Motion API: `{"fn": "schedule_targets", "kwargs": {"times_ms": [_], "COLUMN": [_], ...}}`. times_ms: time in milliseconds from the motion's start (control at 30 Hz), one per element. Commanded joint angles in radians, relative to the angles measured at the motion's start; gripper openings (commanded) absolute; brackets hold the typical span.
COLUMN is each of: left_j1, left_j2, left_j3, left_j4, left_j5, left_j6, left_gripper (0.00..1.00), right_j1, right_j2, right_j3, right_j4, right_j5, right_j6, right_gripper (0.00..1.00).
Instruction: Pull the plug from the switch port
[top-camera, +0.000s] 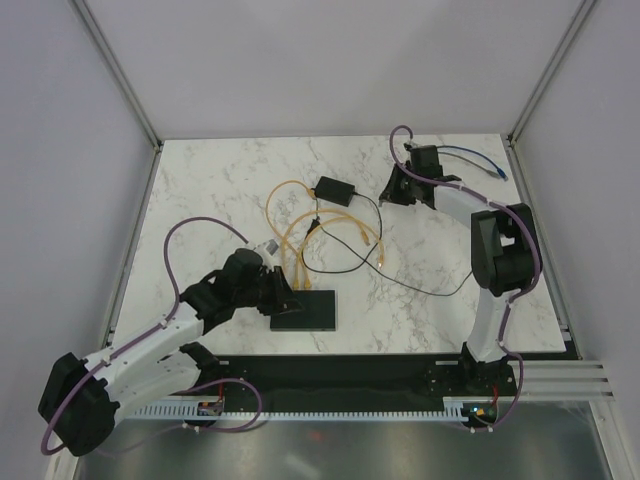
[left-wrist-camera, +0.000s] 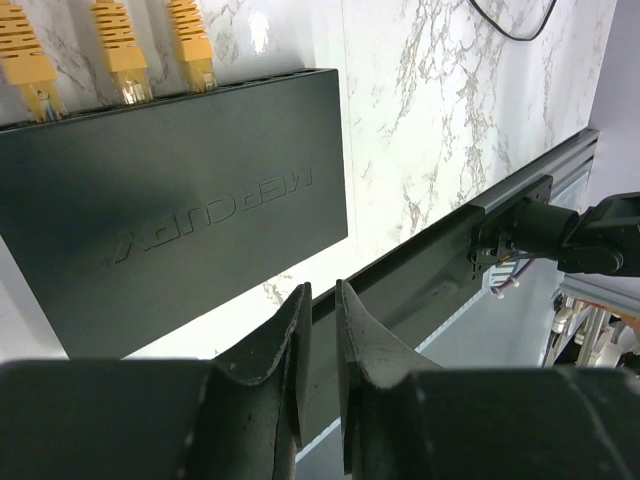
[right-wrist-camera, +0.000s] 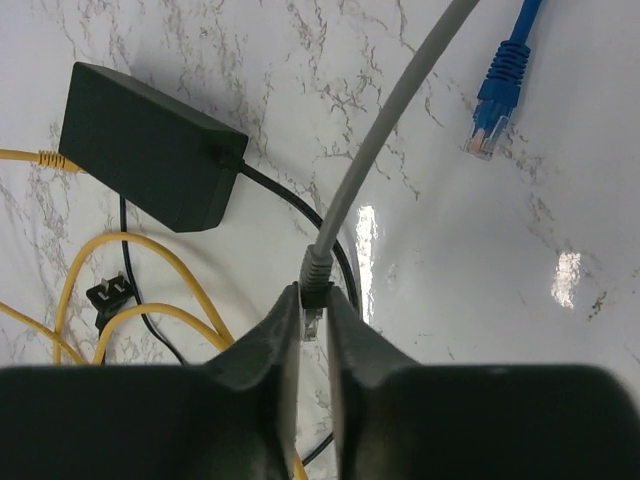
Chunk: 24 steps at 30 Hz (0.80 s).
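The switch (top-camera: 305, 310) is a flat black box near the table's front; in the left wrist view (left-wrist-camera: 170, 200) three yellow plugs (left-wrist-camera: 120, 50) sit in sockets along its far edge. My left gripper (top-camera: 272, 292) is above the switch's left half. Its jaws (left-wrist-camera: 320, 295) stand almost together with nothing between them. My right gripper (top-camera: 392, 190) is at the back right, far from the switch. It is shut (right-wrist-camera: 313, 300) on a grey plug (right-wrist-camera: 315, 272), held above the table, whose grey cable (right-wrist-camera: 400, 110) runs up and away.
A smaller black box (top-camera: 335, 190) with thin black leads lies at the back centre. Yellow cables (top-camera: 330, 235) loop between it and the switch. A blue plug (right-wrist-camera: 495, 110) lies loose at the back right. A black rail (left-wrist-camera: 430, 270) runs along the table's near edge.
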Motion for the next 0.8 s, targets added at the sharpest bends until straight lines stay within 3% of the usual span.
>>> {"fn": "schedule_targets", "kwargs": {"times_ms": [0,67,233,467,633,767], "left_j1": [-0.006,-0.006,-0.005,-0.005,0.007,0.017], "left_j2": [-0.031,-0.049,-0.057,-0.034,0.061,0.153], "left_j3": [-0.002,-0.011,0.001,0.047,0.108,0.143], "left_j4": [-0.015,-0.018,-0.054,-0.126,-0.237,-0.25], "left_j5": [-0.023,-0.028,-0.051,-0.127,-0.238,-0.247], "left_j6": [-0.015,-0.027,-0.027,-0.009,0.002,0.013], "left_gripper": [0.23,0.23,0.23,0.24,0.24,0.24], "right_j1": [-0.006,-0.004,-0.003,0.086,0.213,0.308], "right_j2": [0.05,0.06,-0.013,-0.237,-0.367,-0.38], "right_j3": [0.094,0.115,0.073,-0.19,-0.339,-0.41], "right_j4": [0.031,0.006,0.003,0.037,0.103,0.189], "right_j5": [-0.017,-0.018,-0.015,-0.018,-0.112,-0.231], "right_j6": [-0.009,-0.018,-0.036,-0.044,-0.019,0.011], "right_gripper": [0.31,0.43,0.52,0.55,0.54,0.54]}}
